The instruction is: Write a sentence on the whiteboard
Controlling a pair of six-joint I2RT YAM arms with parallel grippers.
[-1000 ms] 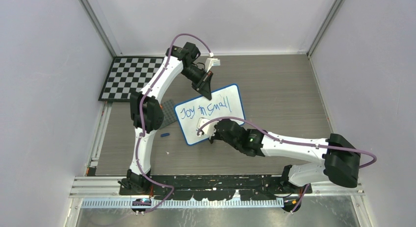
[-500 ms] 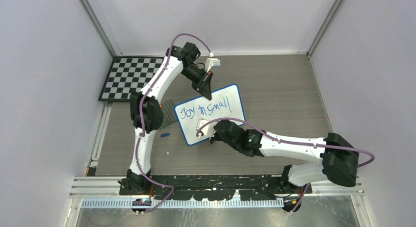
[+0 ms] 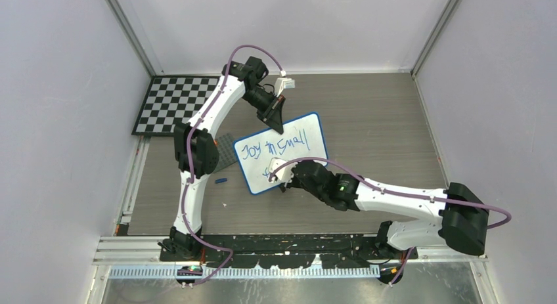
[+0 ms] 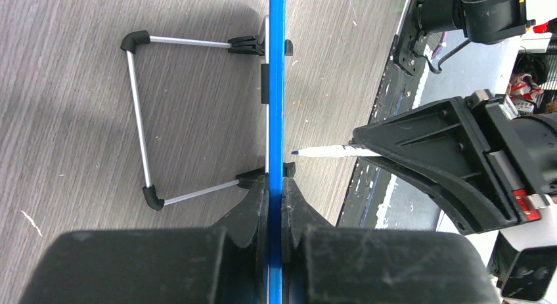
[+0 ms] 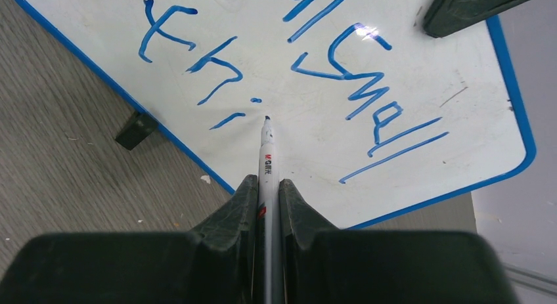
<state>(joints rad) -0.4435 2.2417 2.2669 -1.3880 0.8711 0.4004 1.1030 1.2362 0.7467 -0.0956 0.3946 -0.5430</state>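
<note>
The whiteboard (image 3: 309, 161), blue-framed, stands tilted on the table. My left gripper (image 3: 278, 128) is shut on its top edge; the left wrist view shows the jaws (image 4: 275, 186) clamped on the blue frame (image 4: 276, 67). The sentence (image 3: 272, 146) reads "Joy in Small" in blue, with "thi" (image 5: 197, 61) on a second line. My right gripper (image 5: 265, 182) is shut on a white marker (image 5: 266, 153), whose tip is at the board just right of the "i". From above, the right gripper (image 3: 284, 176) is over the board's lower middle part.
A black-and-white checkerboard (image 3: 174, 104) lies at the back left. A grey studded plate (image 3: 225, 150) sits left of the board, and a small blue cap (image 3: 221, 181) lies on the table nearby. The board's wire stand (image 4: 138, 113) rests behind it.
My right gripper with the marker has shifted a little to the right along the lower line, uncovering fresh blue strokes there. The left arm and the board have not moved.
</note>
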